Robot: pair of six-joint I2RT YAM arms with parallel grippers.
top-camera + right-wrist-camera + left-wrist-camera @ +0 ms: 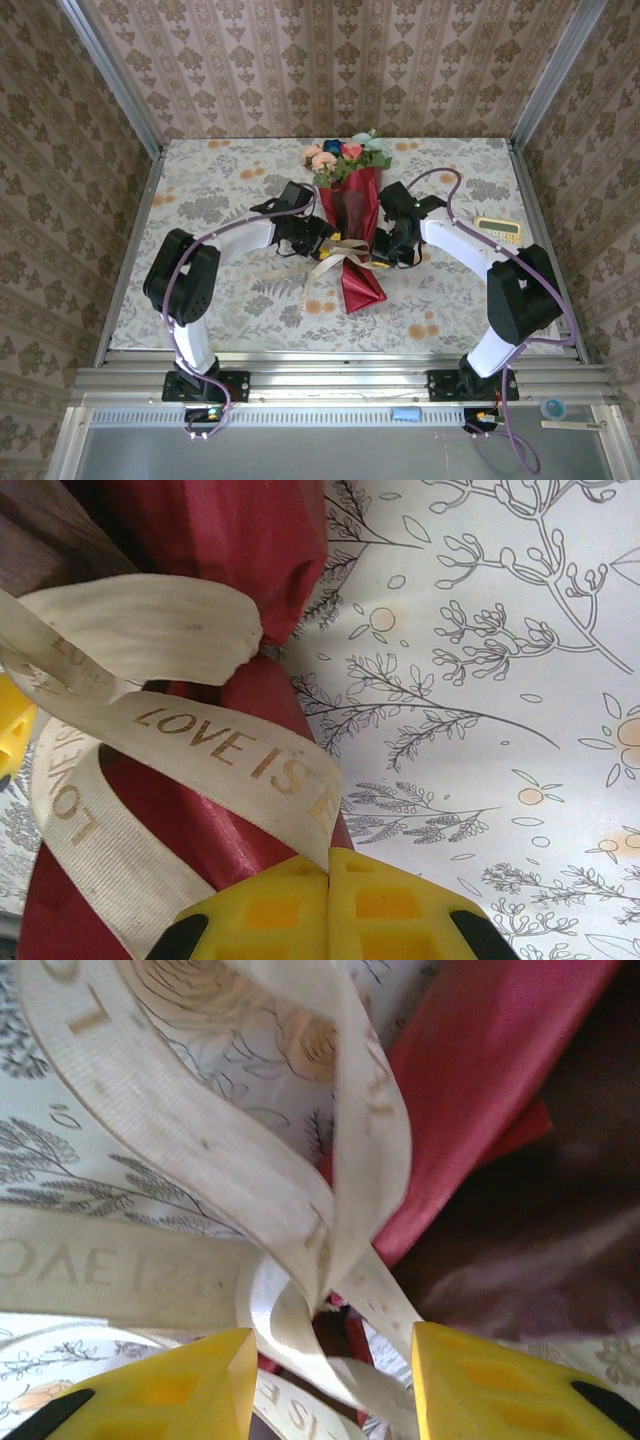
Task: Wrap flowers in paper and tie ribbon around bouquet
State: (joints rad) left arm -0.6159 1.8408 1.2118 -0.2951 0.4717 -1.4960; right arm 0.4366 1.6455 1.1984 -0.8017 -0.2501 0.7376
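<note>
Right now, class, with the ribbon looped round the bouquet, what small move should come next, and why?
Probably close the open left gripper on the ribbon strand lying between its fingers. The right gripper is shut on one end, and the knot around the bouquet looks loose, so tightening needs both ends held.

paper [362, 285]: dark crimson, plain.
ribbon [200, 745]: cream, gold block lettering.
flowers [345, 153]: pink, red, blue, pale teal; leaves green.
tablecloth [230, 190]: off-white, grey foliage print with orange blooms.
walls [330, 60]: brown-beige damask stripes.
</note>
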